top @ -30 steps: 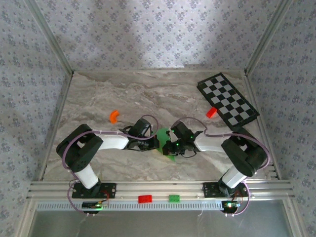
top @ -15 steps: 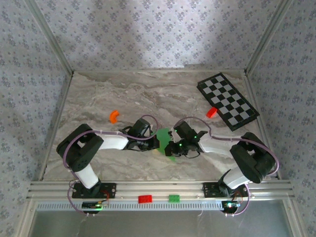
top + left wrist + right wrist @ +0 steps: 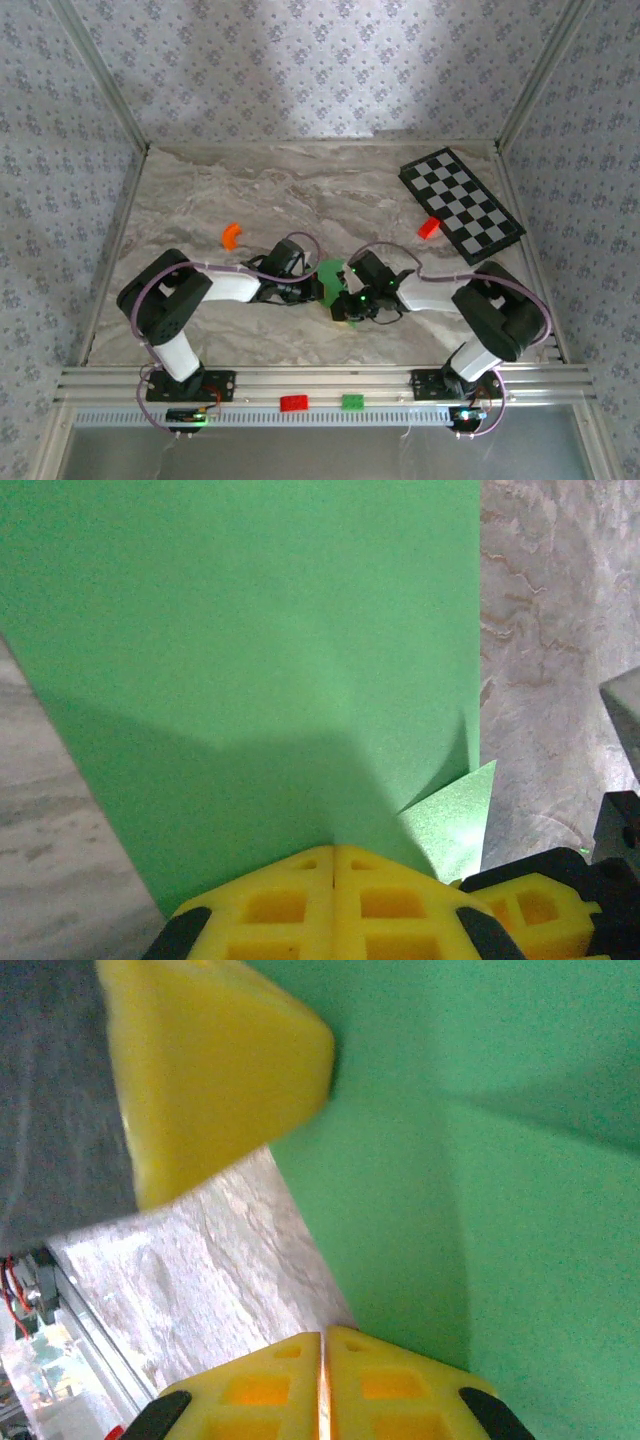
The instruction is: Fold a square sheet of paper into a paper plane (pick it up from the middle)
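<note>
From above, my arms hid most of the green paper sheet [image 3: 330,271] at mid-table, and I could not make out its outline. Left gripper [image 3: 333,850] clenched on the sheet's edge, yellow waffle-cut pads [image 3: 300,875] pressed together. Right gripper [image 3: 322,1338] slightly open at the sheet's edge. Paper matte, smooth, gently bowed; one paler triangular corner [image 3: 455,820] jutted out over the marbled table [image 3: 550,630]

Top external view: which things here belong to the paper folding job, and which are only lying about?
Belong to the job: square sheet of paper; left fingers, shut on it; right fingers, slightly open at its edge.
Lying about: checkered board; red block beside it; orange curved piece; red brick and green brick on the front rail.
</note>
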Tool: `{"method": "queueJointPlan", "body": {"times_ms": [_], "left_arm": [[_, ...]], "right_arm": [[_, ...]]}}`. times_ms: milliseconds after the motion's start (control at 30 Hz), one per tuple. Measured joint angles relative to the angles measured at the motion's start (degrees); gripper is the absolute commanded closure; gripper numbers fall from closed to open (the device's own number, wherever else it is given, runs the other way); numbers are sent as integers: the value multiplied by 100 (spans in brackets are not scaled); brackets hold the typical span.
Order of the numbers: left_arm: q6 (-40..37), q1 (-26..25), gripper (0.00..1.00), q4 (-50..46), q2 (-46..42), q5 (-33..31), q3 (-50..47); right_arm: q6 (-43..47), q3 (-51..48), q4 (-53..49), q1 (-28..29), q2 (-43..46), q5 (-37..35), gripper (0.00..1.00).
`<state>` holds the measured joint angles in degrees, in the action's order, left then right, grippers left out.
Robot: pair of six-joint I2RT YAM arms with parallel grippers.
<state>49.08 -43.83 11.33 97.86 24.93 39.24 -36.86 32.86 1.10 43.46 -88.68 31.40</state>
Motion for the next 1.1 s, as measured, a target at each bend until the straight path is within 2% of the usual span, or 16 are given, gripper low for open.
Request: {"method": "queueJointPlan", "body": {"times_ms": [300,500,700,800,933,1100], "left_arm": [[0,33,100,98,48,87,-4],[0,33,100,111,50,103,-4],[0,33,100,109,44,103,-4],[0,33,100,101,39,101,-4],[-2,33,100,72,37,101,9],[-2,33,100,22,37,101,46]], "right_arm": [[4,-651,7,-245,625,188,86],[-15,-1143,-9,-640,1172,463,86],[-83,-1014,-214,-811,1755,485,87],[-85,-667,-227,-822,1539,485,90],[-79,-201,-151,-763,791,485,93],[-63,-188,-236,-640,162,367,95]]}}
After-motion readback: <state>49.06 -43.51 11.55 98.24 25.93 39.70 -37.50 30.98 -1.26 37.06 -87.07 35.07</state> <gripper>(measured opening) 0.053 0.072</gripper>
